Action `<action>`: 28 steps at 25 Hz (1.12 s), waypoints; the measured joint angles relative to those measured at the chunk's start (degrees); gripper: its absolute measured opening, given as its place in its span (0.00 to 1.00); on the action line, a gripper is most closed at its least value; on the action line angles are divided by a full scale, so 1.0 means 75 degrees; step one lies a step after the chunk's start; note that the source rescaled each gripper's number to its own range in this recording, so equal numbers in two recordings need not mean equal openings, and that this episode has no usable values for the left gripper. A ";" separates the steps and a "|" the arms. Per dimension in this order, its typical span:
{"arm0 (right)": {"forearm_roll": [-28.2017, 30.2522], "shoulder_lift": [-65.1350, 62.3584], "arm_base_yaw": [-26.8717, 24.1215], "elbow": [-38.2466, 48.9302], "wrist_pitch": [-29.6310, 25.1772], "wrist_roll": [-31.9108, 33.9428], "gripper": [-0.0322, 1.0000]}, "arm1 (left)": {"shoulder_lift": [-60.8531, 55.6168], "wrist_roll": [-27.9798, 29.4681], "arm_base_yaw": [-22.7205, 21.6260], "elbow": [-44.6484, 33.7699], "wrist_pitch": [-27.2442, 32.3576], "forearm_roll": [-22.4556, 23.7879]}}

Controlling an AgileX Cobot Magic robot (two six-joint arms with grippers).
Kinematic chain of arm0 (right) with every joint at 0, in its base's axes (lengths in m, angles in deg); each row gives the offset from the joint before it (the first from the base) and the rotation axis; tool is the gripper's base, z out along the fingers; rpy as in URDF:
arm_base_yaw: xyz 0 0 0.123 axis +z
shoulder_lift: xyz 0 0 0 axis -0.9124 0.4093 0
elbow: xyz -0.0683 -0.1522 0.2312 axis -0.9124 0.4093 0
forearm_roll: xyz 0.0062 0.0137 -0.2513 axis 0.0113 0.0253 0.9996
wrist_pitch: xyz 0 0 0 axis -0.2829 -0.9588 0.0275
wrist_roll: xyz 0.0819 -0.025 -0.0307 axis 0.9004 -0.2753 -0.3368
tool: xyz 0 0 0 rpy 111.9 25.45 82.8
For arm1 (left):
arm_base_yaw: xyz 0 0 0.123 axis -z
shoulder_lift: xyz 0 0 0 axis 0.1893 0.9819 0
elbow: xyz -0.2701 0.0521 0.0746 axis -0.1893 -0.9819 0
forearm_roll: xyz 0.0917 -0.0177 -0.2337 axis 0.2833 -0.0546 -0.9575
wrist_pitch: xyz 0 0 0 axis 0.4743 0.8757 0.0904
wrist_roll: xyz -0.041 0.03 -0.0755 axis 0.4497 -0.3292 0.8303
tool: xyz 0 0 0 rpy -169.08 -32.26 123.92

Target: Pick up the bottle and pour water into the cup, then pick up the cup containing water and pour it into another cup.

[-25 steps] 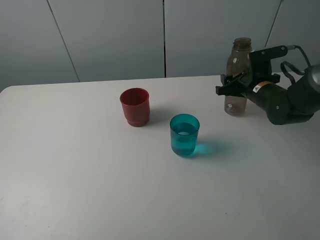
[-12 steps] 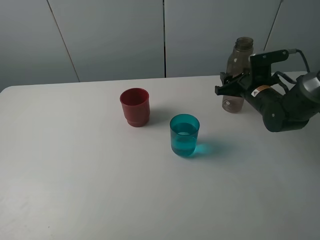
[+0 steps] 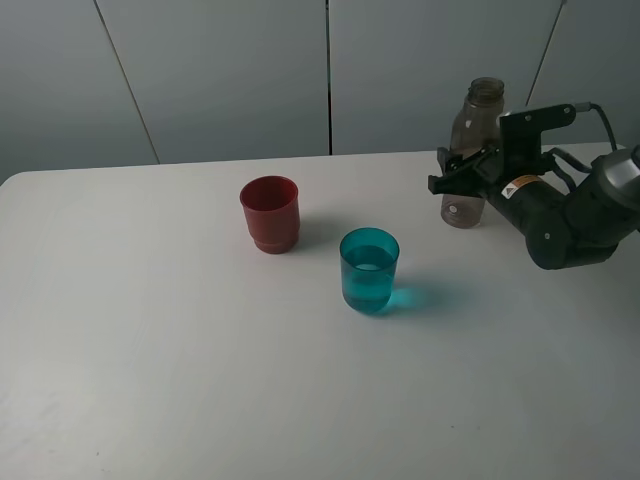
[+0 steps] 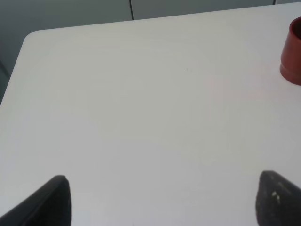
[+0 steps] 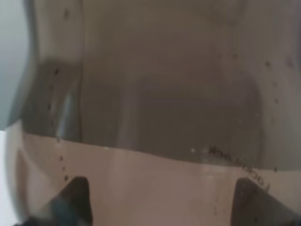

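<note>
The smoky grey-brown bottle [image 3: 482, 112] stands upright at the back right of the table; it fills the right wrist view [image 5: 155, 94], with water in its lower part. My right gripper [image 3: 465, 170] is at the bottle at mid-height, not holding it. The teal cup [image 3: 369, 272] sits mid-table with water in it. The red cup [image 3: 270, 214] stands behind and left of it, and its edge shows in the left wrist view [image 4: 294, 52]. My left gripper [image 4: 162, 200] is open and empty over bare table, out of the exterior high view.
The white table [image 3: 150, 350] runs to a grey panelled wall [image 3: 220, 80] at the back. The right arm's dark body [image 3: 570, 215] hangs over the table's right side. The table's rounded far left corner shows in the left wrist view [image 4: 33, 37].
My right gripper has shifted the bottle slightly left and back. The cups have not moved.
</note>
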 joint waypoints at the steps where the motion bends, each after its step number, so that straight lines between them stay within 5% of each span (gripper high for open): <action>1: 0.0000 0.0000 0.0000 0.0000 0.0056 0.0000 0.69 | 0.0000 0.0000 0.0000 0.0000 0.0000 0.0000; 2: 0.0000 0.0000 0.0000 0.0000 0.0123 0.0000 0.87 | 0.0000 0.0000 0.0000 0.0000 0.0000 0.0000; 4: -0.0015 0.0000 0.0000 0.0000 0.0179 0.0000 0.97 | 0.0000 0.0000 0.0000 0.0000 0.0000 0.0000; 16: -0.0277 -0.1887 0.0000 0.0017 -0.0120 -0.0418 0.99 | 0.0000 0.0014 0.0000 0.0000 0.0000 0.0000; 19: -0.0277 -0.2720 0.0000 0.0028 -0.0862 -0.0432 0.99 | 0.0000 0.0014 0.0000 0.0000 0.0000 0.0000; 24: 0.0423 -0.4139 0.0000 0.0028 -0.3332 -0.0264 1.00 | 0.0000 0.0014 0.0000 0.0000 0.0000 0.0000; 28: 0.1861 -0.5102 0.0015 0.0028 -0.4923 0.1678 1.00 | 0.0000 0.0014 0.0000 0.0000 0.0000 0.0000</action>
